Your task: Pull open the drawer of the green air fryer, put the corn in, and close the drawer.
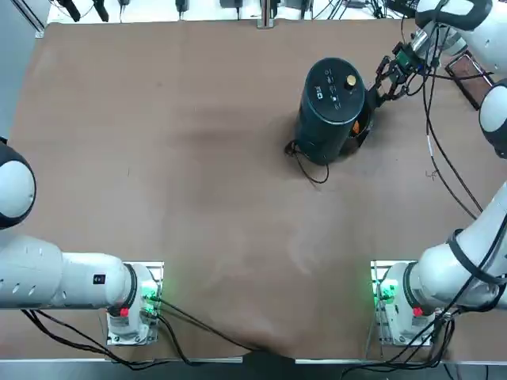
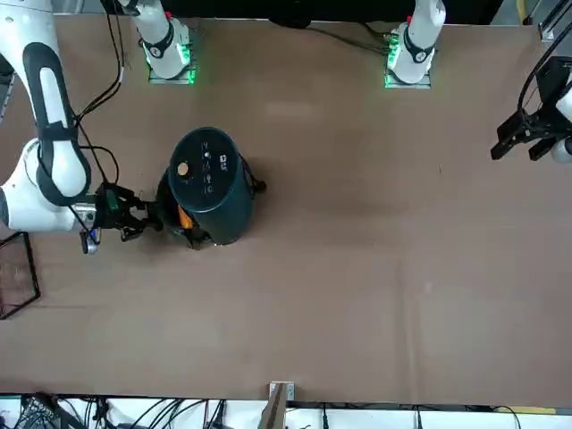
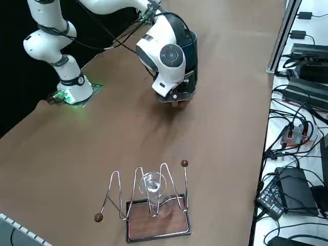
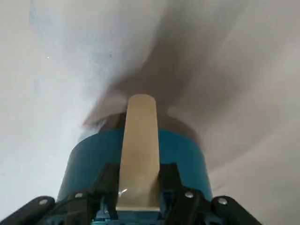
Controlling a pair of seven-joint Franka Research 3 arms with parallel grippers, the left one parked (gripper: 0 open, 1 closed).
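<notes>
1. The green air fryer [image 1: 331, 111] stands upright on the brown table [image 1: 198, 198], toward the far right part of it in the top view, with its round flat top, white markings and small gold knob facing up.
2. A thin black cord [image 1: 305, 162] trails from its base across the table on the side toward the robot.
3. The drawer [image 1: 360, 131] sits low at the fryer's side that faces the right gripper, and it stands partly out of the body.
4. The corn [image 2: 183, 215] shows as an orange patch inside the drawer, just beside the fryer wall.
5. The right gripper [image 1: 386, 81] is low at the drawer side of the fryer, right against the drawer front.
6. In the wrist view its fingers [image 4: 105, 180] are clamped together on a pale, flat handle [image 4: 139, 150] that sticks out from the teal drawer front.
7. So the corn lies just past the fingertips, within the drawer whose handle the gripper is pinching.
8. A wire rack on a wooden base [image 3: 154, 212], holding a clear glass, stands well apart from the fryer.
</notes>
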